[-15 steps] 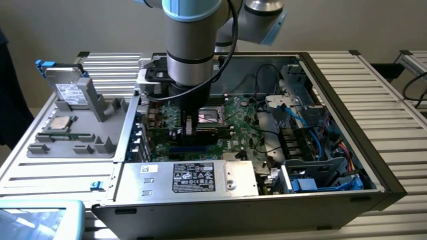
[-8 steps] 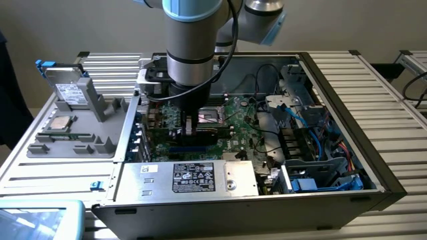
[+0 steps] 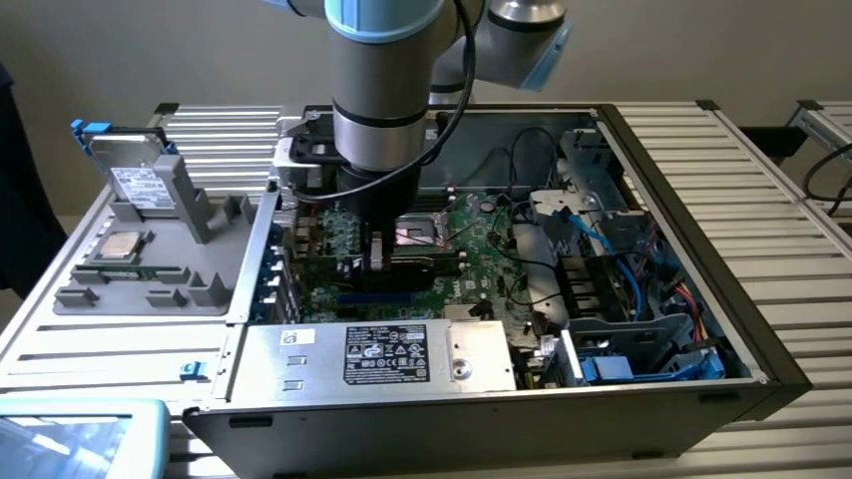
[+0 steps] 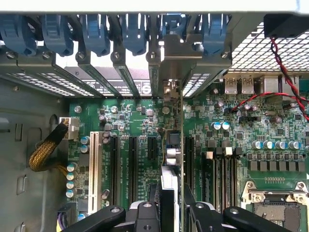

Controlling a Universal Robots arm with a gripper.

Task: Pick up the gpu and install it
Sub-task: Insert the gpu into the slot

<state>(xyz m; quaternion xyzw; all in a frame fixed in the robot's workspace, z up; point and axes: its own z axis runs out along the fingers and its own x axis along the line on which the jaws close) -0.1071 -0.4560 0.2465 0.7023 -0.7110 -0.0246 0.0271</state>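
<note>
- Exterior view: the arm [image 3: 379, 100] reaches straight down into the open computer case [image 3: 466, 434] at the middle of the frame.
- The gripper [image 3: 379, 261] is clamped on the gpu [image 3: 426, 267], which stands on edge, low over the motherboard [image 3: 480, 225] and just above the power supply [image 3: 386, 354] in the picture.
- At the exterior view's left, a grey tray [image 3: 134, 289] with the hard drive [image 3: 134, 175] sits well apart from the work.
- Wrist view: the gpu [image 4: 170, 181] shows edge-on, a thin line between the two black fingers [image 4: 145, 215], so the gripper [image 4: 171, 212] is grasping the card by its faces.
- The card runs along the dark expansion slots [image 4: 133, 164] of the motherboard [image 4: 125, 121].
- Its metal end bracket [image 4: 176, 53] reaches the rear wall beneath the row of blue latches [image 4: 96, 31].
- I cannot tell whether the card's contact edge is already in its slot or just above it; the card hides that line.
- To do this step well, I judge the card must stay upright and parallel to its slot.
- The bracket should sit square in its rear opening.
- Pressure should go straight down and evenly along the card, since any tilt would likely jam one end.
</note>
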